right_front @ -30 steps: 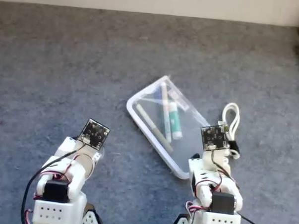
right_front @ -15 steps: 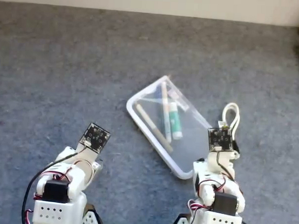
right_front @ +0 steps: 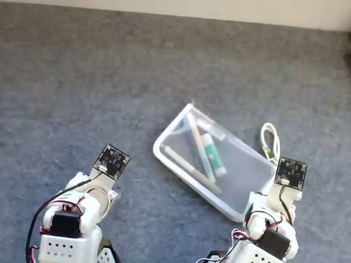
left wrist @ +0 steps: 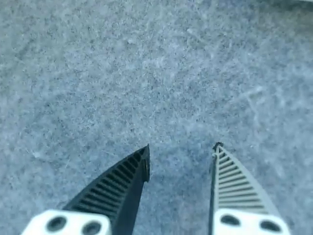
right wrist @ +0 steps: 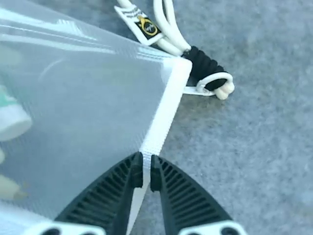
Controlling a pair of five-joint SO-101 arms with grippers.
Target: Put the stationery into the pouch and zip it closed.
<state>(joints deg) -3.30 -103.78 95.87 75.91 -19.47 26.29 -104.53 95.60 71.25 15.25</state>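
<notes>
In the high view, the clear pouch [right_front: 237, 178] lay on the grey desk [right_front: 79, 75] with the stationery [right_front: 205, 153] inside it. It was well apart from the left jaws, and its near corner was at the right jaws.

In the left wrist view, the left jaws stood wide apart over the desk.

In the right wrist view, the right jaws were pinched on the pouch's white edge tape. The black zip pull [right wrist: 203, 68] and the white cord [right wrist: 166, 24] lay just beyond their tips.

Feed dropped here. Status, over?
Right gripper shut on pouch edge. Left gripper open over carpet. Stationery inside pouch. Cord loop beside its corner.
</notes>
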